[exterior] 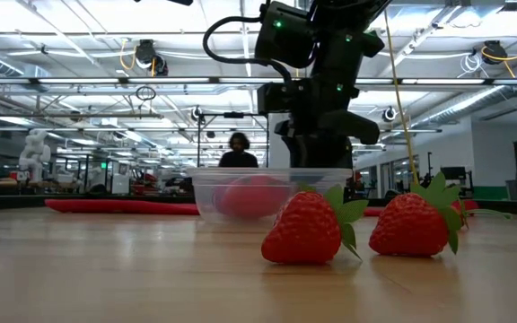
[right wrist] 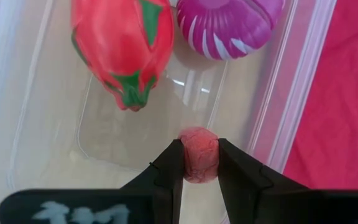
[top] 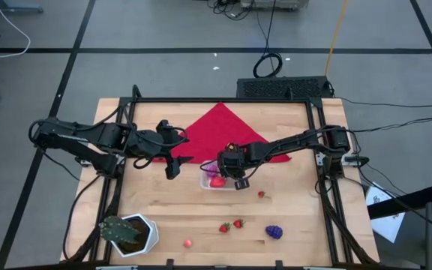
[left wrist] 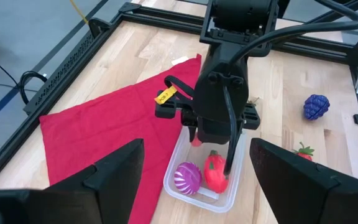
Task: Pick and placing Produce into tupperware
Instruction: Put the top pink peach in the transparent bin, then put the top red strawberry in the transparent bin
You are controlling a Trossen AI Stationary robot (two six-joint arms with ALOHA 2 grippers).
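Observation:
The clear tub [top: 210,182] stands on the table at the red cloth's near edge. Inside it lie a red fruit with green leaves [right wrist: 123,43] and a purple-and-white striped ball [right wrist: 229,25]. My right gripper [right wrist: 199,163] points down into the tub and is shut on a small red ball [right wrist: 199,155]. My left gripper [top: 175,163] hovers open just left of the tub, its fingers [left wrist: 114,171] spread wide. Loose on the table nearer the front lie strawberries [top: 238,223], a purple grape bunch [top: 274,232] and a red ball [top: 188,243]. My right gripper pinches the small red ball [right wrist: 199,163] between its two fingertips [right wrist: 169,165], one on each side. The fingers come from above, pointing down. The ball is over the tub's clear floor [right wrist: 142,137]; whether it touches the floor cannot be told.
A red triangular cloth [top: 227,131] lies behind and left of the tub. A white pot with a green plant [top: 130,232] stands at the near left corner. One more strawberry [top: 261,194] lies right of the tub. A dark frame [top: 317,135] borders the table.

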